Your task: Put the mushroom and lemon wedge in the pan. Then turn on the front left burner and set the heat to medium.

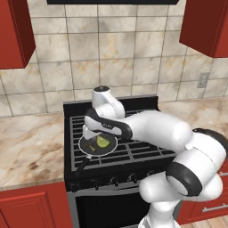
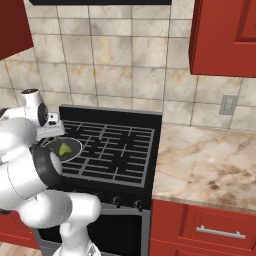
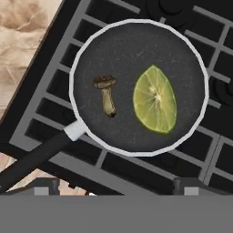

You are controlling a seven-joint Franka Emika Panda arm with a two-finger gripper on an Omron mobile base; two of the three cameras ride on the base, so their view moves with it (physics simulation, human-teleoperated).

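Plainly, the loading step looks finished; in the left base view the pan (image 1: pixel 97 144) sits on the front left corner of the stove (image 1: pixel 133 151), with the lemon wedge (image 1: pixel 102 142) showing green inside it and the arm's wrist hanging directly over it; what remains, I judge, is the burner, and the knobs (image 1: pixel 115 181) line the stove's front edge, below the pan's handle.

From the right base view the pan (image 2: pixel 65 149) lies at the stove's (image 2: pixel 120 150) near left corner, the lemon wedge (image 2: pixel 64 149) in it; the robot's own elbow crowds the front edge there, so reaching down to the knobs (image 2: pixel 117 201) calls for pulling back and lowering.

In the hand view the mushroom (image 3: pixel 107 93) and lemon wedge (image 3: pixel 154 99) lie side by side, apart, inside the pan (image 3: pixel 86 54); the gripper (image 3: pixel 116 187) holds nothing, its tips set wide at the bottom; the handle (image 3: pixel 32 159) points toward the stove's front edge, a thing to avoid.
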